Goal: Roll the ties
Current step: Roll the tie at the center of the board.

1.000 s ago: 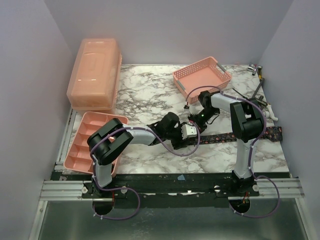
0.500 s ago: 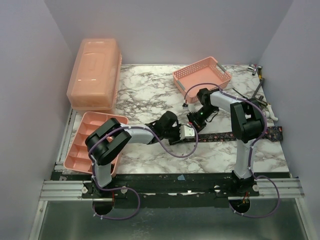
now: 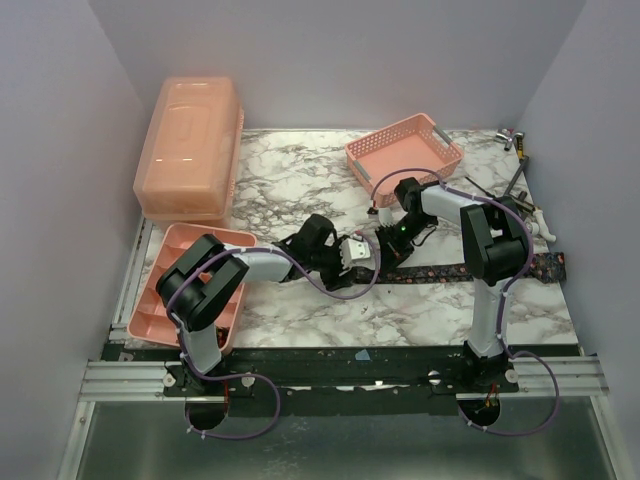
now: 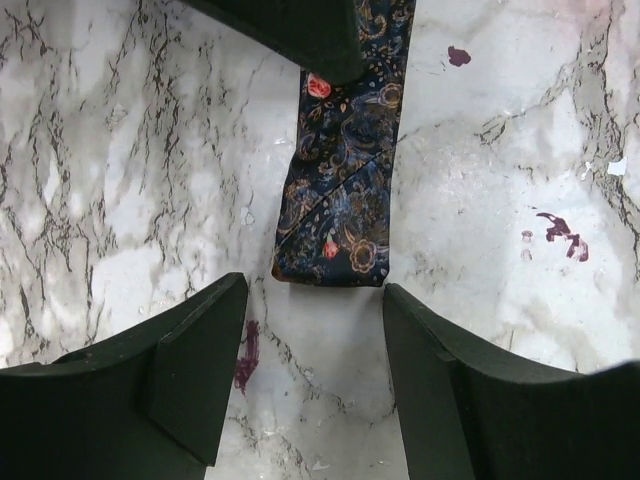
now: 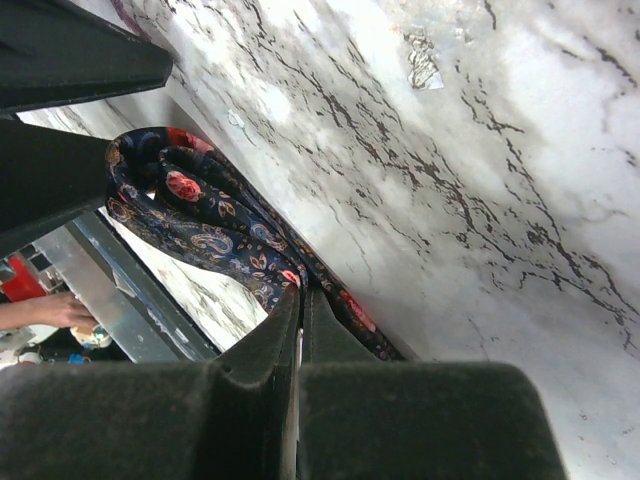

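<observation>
Presently, one tie (image 3: pixel 440 273) lies as a long flat strip across the right half of the marble table (image 3: pixel 300 180), running from the right edge in towards the middle. It is dark with small red and pale figures. Its inner end (image 4: pixel 340 200) is folded over on itself and rests on the marble.

Left gripper (image 3: pixel 358 250): reaching in from the left at table level, facing that folded end. In its own wrist view the left gripper (image 4: pixel 315 300) has both fingers (image 4: pixel 190 370) spread well apart. The tie's end sits just ahead of the fingertips, not between them. Nothing is held.

Right gripper (image 3: pixel 385 240): bent down over the same end of the tie, close beside the left one. In its wrist view the right gripper (image 5: pixel 298 298) has its fingers pressed fully together, with the tips at the tie (image 5: pixel 200 215). Whether any fabric is nipped between them cannot be told. The left wrist view shows this gripper (image 4: pixel 300 30) as a dark shape over the tie, further along from the end.

Other items noted: a pink basket (image 3: pixel 405 150) at the back right, a peach lidded box (image 3: pixel 190 145) at the back left, a peach divided tray (image 3: pixel 165 262) in front of that box, and small tools (image 3: pixel 515 180) along the right edge.
</observation>
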